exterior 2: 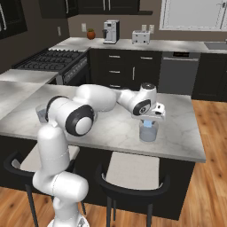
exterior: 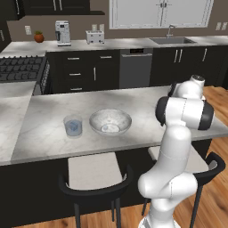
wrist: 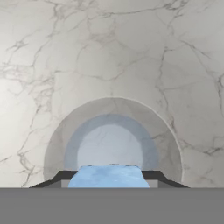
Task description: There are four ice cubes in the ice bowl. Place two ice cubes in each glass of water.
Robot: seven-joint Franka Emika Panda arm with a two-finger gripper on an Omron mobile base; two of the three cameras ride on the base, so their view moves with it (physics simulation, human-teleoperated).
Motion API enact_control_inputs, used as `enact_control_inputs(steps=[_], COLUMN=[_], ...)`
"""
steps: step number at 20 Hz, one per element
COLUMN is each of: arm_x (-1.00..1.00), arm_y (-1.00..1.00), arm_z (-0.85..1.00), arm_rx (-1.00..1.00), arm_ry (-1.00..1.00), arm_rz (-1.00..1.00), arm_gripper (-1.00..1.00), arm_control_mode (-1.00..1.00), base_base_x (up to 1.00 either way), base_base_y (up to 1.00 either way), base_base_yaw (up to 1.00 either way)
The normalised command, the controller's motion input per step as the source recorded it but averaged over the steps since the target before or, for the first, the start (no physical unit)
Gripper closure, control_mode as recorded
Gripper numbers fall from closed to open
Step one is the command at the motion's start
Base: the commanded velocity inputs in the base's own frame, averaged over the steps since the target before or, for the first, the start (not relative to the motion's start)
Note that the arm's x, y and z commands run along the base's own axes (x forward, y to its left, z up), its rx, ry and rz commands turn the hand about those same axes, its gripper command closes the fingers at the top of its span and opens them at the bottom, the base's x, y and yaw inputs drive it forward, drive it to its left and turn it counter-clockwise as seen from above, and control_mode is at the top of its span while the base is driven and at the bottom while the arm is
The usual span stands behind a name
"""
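Note:
My gripper [exterior 2: 148, 120] hangs right over the right glass of water [exterior 2: 148, 132], shut on a pale-blue ice cube [wrist: 109, 176] held between its dark fingertips [wrist: 64, 176]. Looking straight down in the hand view, the round mouth of this glass [wrist: 57, 144] lies directly under the cube. The left glass [exterior: 72, 126] stands beside the ice bowl [exterior: 110, 116] and has blue ice [exterior: 72, 129] in it. A pale cube [exterior: 108, 129] rests on the bowl's bottom. The arm hides the right glass in the left base view and the bowl in the right base view.
The glasses and bowl stand on a marble island counter [exterior: 53, 107]. Two dark stools [exterior: 95, 178] sit under its near edge. A stove [exterior: 20, 69] is at the far left, with a coffee machine [exterior: 62, 32] and a toaster [exterior: 95, 36] on the back counter.

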Motion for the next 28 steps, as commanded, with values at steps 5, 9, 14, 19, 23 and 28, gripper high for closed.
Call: enact_control_inputs(steps=[5, 9, 14, 19, 23, 28], arm_x=[0.02, 0.03, 0.11, 0.11, 0.21, 0.16], arm_y=[0.0, 0.0, 0.0, 0.0, -0.01, -0.12], arm_z=[-0.07, -0.05, -0.07, 0.0, -0.02, -0.02], arm_rx=[0.0, 0.0, 0.0, 0.0, 0.0, 0.0], arm_ry=[0.0, 0.0, 0.0, 0.0, 0.0, 0.0], arm_rz=[0.0, 0.0, 0.0, 0.0, 0.0, 0.0], arm_gripper=[1.0, 1.0, 1.0, -1.0, -1.0, -1.0], arm_control_mode=[-1.0, -1.0, -1.0, -1.0, -1.0, -1.0], base_base_x=[0.0, 0.0, 0.0, 0.0, 0.0, 0.0], base_base_y=[0.0, 0.0, 0.0, 0.0, 0.0, 0.0], base_base_yaw=[0.0, 0.0, 0.0, 0.0, 0.0, 0.0])
